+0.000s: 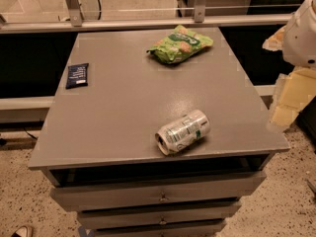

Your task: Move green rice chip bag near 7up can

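The green rice chip bag [180, 44] lies flat at the far edge of the grey tabletop [123, 112], right of centre. The 7up can [182, 132] lies on its side near the table's front edge, right of centre, its open end toward the front left. The two are well apart, the bag far behind the can. My arm comes in at the right edge of the view, with a white rounded part [302, 33] above. My gripper [289, 100] is the pale cream part below it. It hangs off the table's right side, level with the middle of the top, holding nothing that I can see.
A small flat dark blue packet [77, 75] lies near the table's left edge. The table is a cabinet with drawers [158, 196] in front. A metal railing [148, 22] runs behind it. The floor is speckled; a shoe tip [19, 231] shows bottom left.
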Available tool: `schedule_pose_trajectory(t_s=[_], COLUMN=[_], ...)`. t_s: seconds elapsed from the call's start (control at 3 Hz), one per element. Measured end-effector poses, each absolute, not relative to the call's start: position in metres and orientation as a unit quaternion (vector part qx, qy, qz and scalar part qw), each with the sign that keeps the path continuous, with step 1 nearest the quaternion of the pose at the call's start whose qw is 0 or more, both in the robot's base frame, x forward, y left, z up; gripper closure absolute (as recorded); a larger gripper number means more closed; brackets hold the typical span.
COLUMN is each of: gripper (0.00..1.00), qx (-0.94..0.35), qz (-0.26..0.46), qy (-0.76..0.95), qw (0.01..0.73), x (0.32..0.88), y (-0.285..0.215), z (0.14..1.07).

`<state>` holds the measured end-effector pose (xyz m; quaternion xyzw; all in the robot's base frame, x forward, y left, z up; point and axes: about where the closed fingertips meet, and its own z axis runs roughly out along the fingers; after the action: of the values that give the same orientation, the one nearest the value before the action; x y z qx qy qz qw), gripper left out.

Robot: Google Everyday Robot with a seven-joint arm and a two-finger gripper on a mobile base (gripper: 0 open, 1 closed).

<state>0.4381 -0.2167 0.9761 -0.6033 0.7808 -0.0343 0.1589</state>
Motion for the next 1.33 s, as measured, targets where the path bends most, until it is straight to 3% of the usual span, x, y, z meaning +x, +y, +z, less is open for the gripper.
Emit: schedule_pose_trajectory(t_s=[0.67,1.33], gripper=[0.0,0.0], qx=[-0.615,-0.681], qz=[-0.039,-0.038], qy=[0.766,0.671], qw=[0.183,0.291], x=[0.455,0.538], y=[-0.208,-0.163], z=[0.977,0.988])
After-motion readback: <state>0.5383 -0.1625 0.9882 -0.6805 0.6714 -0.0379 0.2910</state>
